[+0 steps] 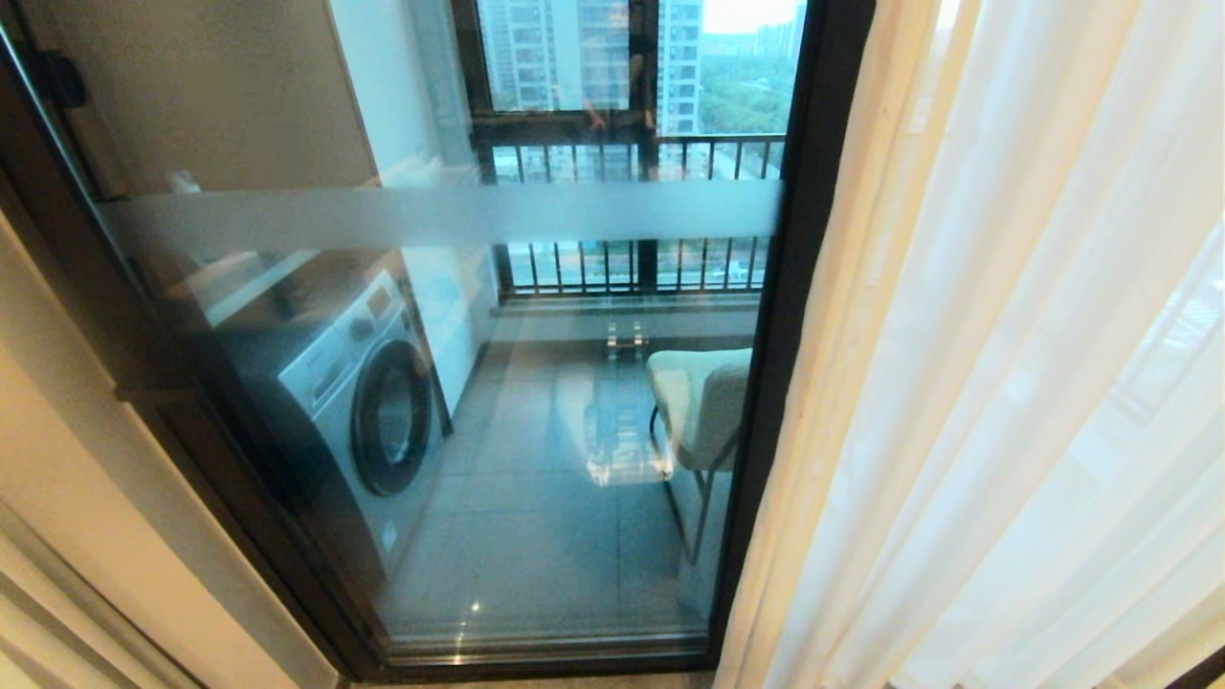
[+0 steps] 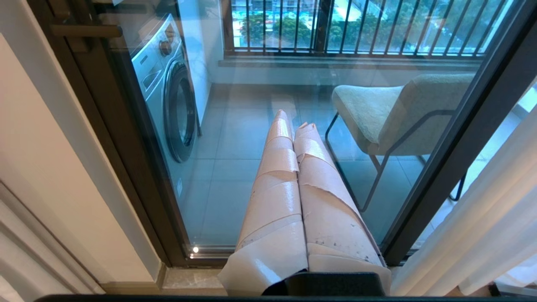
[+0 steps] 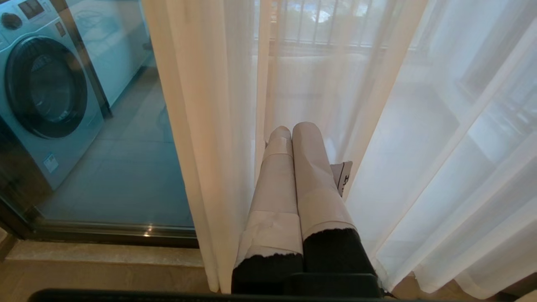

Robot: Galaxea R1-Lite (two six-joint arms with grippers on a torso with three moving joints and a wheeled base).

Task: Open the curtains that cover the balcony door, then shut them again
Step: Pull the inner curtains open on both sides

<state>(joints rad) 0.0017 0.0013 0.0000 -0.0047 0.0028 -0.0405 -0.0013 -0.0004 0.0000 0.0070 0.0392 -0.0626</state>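
Balcony floor (image 1: 536,498): grey tiles, glossy, reflecting daylight. A front-loading washing machine (image 1: 368,402) stands at the left side, silver with a dark round porthole, against a white side wall (image 1: 383,86). A pale upholstered chair (image 1: 699,407) on thin black metal legs sits on the right. Beyond it, a black-railed window (image 1: 632,153) with vertical bars runs above a grey sill. Outside: high-rise towers (image 1: 574,48) and green treetops under an overcast sky, apparently early or late daylight. Indoors, a cream wall (image 1: 86,498) flanks the left, and a pale stone threshold (image 2: 193,279) lies at its foot.
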